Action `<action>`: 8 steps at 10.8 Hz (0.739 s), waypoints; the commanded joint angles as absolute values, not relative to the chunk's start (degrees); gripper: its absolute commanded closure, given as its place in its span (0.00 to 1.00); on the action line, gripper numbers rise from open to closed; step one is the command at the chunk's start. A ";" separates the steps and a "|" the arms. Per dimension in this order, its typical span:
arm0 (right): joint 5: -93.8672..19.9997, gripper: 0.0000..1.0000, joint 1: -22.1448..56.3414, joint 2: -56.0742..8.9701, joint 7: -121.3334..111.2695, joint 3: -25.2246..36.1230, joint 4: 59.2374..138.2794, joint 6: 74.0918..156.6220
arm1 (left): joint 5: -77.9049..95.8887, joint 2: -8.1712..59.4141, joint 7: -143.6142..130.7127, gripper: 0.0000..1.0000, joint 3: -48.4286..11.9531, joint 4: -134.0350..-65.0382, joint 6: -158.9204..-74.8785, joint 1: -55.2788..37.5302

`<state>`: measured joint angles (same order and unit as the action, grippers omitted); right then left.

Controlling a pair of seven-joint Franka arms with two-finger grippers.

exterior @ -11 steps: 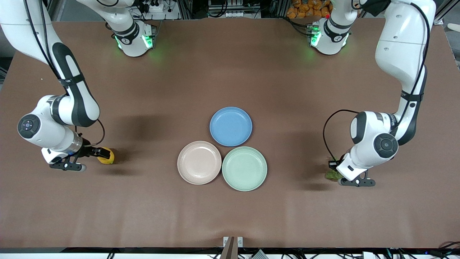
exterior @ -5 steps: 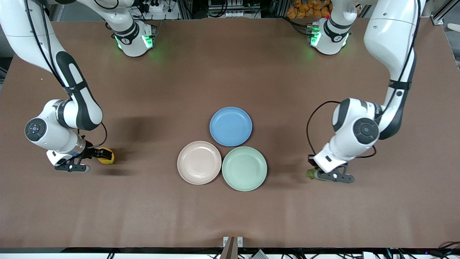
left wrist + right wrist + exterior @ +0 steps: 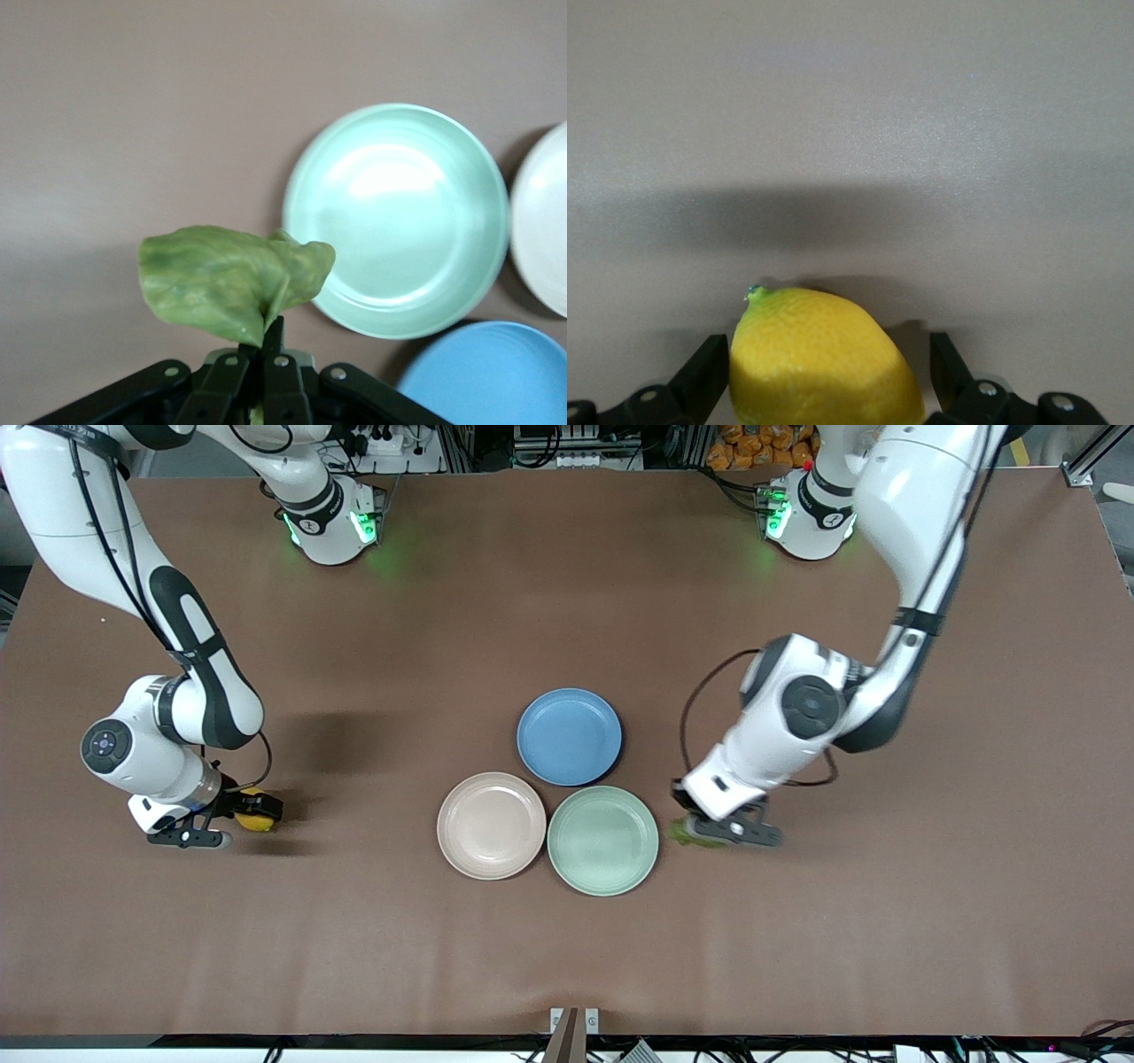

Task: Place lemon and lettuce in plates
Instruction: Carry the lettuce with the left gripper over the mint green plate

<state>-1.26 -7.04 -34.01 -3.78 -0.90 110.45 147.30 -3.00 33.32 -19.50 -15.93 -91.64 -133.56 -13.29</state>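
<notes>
The left gripper (image 3: 700, 834), mid-right in the front view, is pinching the lettuce (image 3: 232, 282) tight, hanging just beside the mint green plate (image 3: 602, 840). Far left, the right gripper (image 3: 244, 812) is sitting low with fingers spread around the lemon (image 3: 824, 359). The pinkish-beige plate (image 3: 492, 825) is sitting bare.

The little yellow lemon (image 3: 824, 359) sits toward the right arm's end of the table; the crinkly green lettuce (image 3: 229, 281) hangs just beside the mint green plate (image 3: 602, 840); the pinkish-beige plate (image 3: 492, 825) touches that one, both bare.
</notes>
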 commanded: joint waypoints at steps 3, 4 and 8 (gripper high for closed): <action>-2.02 0.00 -7.73 -34.28 -4.83 -1.41 112.85 151.61 | -3.51 40.23 -35.22 1.00 -15.56 -86.94 -139.54 -23.36; -2.02 0.00 -7.73 -34.28 -4.83 -1.41 112.85 151.96 | -3.52 41.82 -36.81 1.00 -15.03 -86.66 -142.62 -25.03; -2.02 0.14 -7.56 -34.37 -4.83 -1.41 112.94 152.14 | -3.52 45.35 -37.44 0.83 -13.98 -86.14 -147.57 -25.05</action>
